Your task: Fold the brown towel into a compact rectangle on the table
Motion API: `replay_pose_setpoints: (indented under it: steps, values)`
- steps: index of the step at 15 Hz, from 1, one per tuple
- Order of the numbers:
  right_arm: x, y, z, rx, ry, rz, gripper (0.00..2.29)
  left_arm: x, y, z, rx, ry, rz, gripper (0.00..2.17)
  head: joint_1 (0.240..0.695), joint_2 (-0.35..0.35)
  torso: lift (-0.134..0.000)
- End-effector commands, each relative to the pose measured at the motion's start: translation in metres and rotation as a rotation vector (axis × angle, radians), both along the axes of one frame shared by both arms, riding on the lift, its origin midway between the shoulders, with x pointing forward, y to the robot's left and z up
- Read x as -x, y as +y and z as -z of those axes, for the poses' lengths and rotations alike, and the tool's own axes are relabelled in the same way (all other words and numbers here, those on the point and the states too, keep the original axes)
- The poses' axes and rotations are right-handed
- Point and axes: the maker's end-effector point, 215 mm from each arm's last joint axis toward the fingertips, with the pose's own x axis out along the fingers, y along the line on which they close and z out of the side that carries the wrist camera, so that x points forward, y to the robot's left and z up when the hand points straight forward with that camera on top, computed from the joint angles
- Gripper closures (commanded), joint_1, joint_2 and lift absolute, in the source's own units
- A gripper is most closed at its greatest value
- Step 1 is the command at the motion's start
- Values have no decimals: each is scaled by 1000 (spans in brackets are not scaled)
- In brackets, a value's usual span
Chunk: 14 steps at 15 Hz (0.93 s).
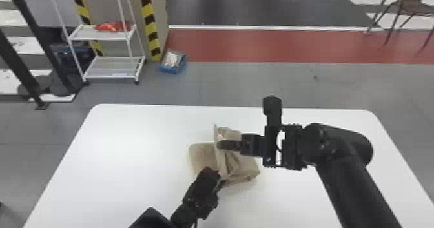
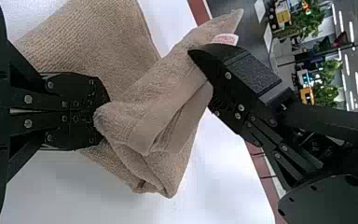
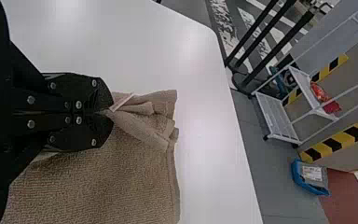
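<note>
Left fingers (image 2: 81, 88): pinching the brown towel's (image 1: 203, 153) bunched fold, likely as an anchor.
Right fingers (image 3: 84, 135): pinching cloth beside the white tag (image 2: 225, 38), probably to guide the fold.
Towel placement: partly folded on the worktop (image 1: 129, 146).

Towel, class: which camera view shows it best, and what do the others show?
The left wrist view, with the towel close up and its folds between left hand and right hand. The head view shows it small on the table, partly behind both hands; the right wrist view shows a flatter stretch and a bunched part.
</note>
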Motion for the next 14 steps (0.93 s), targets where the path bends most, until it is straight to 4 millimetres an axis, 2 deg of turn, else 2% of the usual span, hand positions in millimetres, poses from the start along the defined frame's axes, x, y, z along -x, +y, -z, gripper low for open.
replay_pose_setpoints:
  steps: [1, 4, 5, 7, 8, 12, 14]
  values:
    - [4, 3, 6, 5, 12, -7, 1234, 0, 0, 3, -3, 4, 0, 1622, 695, 3, 0]
    - [3, 5, 7, 11, 19, -16, 1210, 2, -3, 4, -4, 7, 4, 1622, 695, 6, 0]
    - [3, 5, 8, 12, 19, -16, 957, 3, -4, 5, -6, 7, 8, 1622, 695, 5, 0]
    - [6, 10, 9, -18, 33, -26, 87, 4, -5, 5, -7, 7, 10, 1632, 695, 4, 0]
    - [6, 12, 8, -33, 36, -29, -1, 4, -5, 6, -8, 8, 9, 1632, 695, 5, 0]
    - [11, 26, -10, -162, 17, -47, 46, 6, -6, 6, -7, 10, 10, 1632, 695, 19, 0]
    - [12, 23, -23, -188, -19, -34, 46, 6, -2, 5, -6, 7, 6, 1632, 695, 24, 0]
